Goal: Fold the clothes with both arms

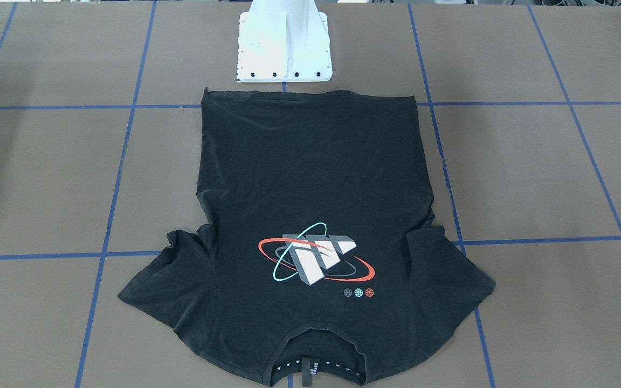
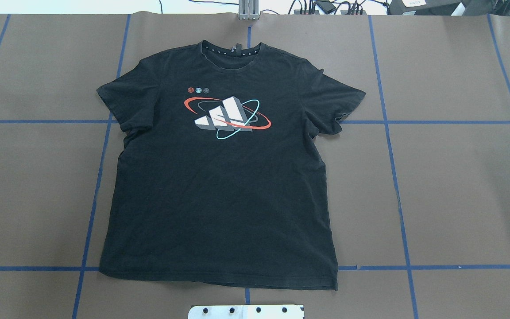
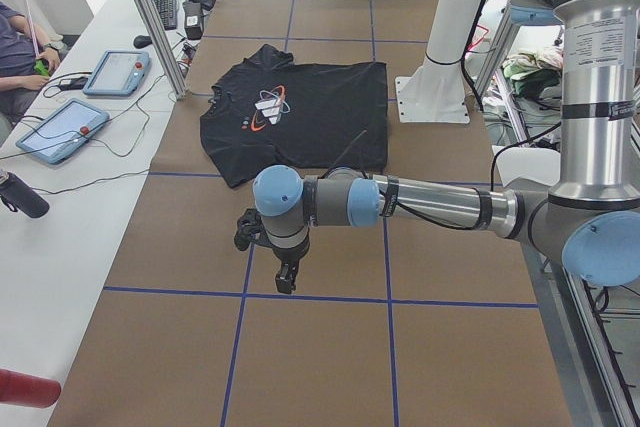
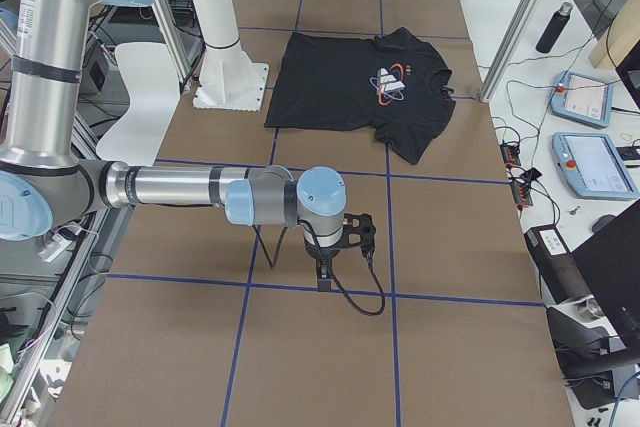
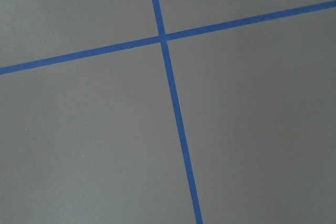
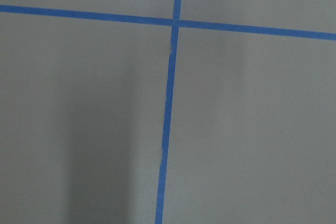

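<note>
Left gripper (image 3: pixel 286 281), right gripper (image 4: pixel 325 276) — open or clenched, cannot tell — hang away from the T-shirt (image 2: pixel 219 186); mismatched grabs could skew the fold.

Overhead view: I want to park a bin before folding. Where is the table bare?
Bare table runs wide on both sides of the T-shirt, beyond each sleeve. Tight: the strip between its hem and the white pedestal base, and beyond the collar.

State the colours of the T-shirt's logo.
The logo: white-grey blocks with red-orange and teal ellipses. Clearest in the overhead exterior view.
</note>
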You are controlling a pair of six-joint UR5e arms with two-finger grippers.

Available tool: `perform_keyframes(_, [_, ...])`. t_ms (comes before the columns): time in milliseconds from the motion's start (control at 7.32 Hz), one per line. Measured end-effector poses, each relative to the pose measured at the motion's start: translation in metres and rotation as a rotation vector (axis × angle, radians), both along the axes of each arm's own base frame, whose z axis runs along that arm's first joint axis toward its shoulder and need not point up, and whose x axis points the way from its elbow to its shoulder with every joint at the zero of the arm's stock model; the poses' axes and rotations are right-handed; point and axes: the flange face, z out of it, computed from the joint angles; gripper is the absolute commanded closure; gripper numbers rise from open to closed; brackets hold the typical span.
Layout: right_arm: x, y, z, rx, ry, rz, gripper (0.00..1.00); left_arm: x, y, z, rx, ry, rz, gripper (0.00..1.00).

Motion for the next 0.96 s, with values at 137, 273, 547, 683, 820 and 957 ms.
perform_keyframes(137, [0.0,0.0,0.0,0.0,0.0,0.0,0.0,0.0,0.0,-0.001,0.003,0.0,0.0,0.0])
perform_keyframes(273, [0.0,0.0,0.0,0.0,0.0,0.0,0.0,0.0,0.0,-0.005,0.011,0.0,0.0,0.0])
perform_keyframes(547, [0.0,0.0,0.0,-0.002,-0.001,0.0,0.0,0.0,-0.001,-0.015,0.031,0.0,0.0,0.0])
perform_keyframes(683, [-0.002,-0.002,-0.001,-0.004,-0.001,0.001,0.0,0.0,-0.002,-0.022,0.047,0.001,0.001,0.0])
perform_keyframes(820, [-0.007,-0.007,-0.005,-0.009,-0.001,0.006,0.0,0.001,-0.004,-0.034,0.071,0.003,0.0,0.0])
perform_keyframes(957, [-0.017,-0.018,-0.014,-0.005,-0.002,0.012,0.0,0.001,-0.01,-0.048,0.108,0.005,0.001,0.0])
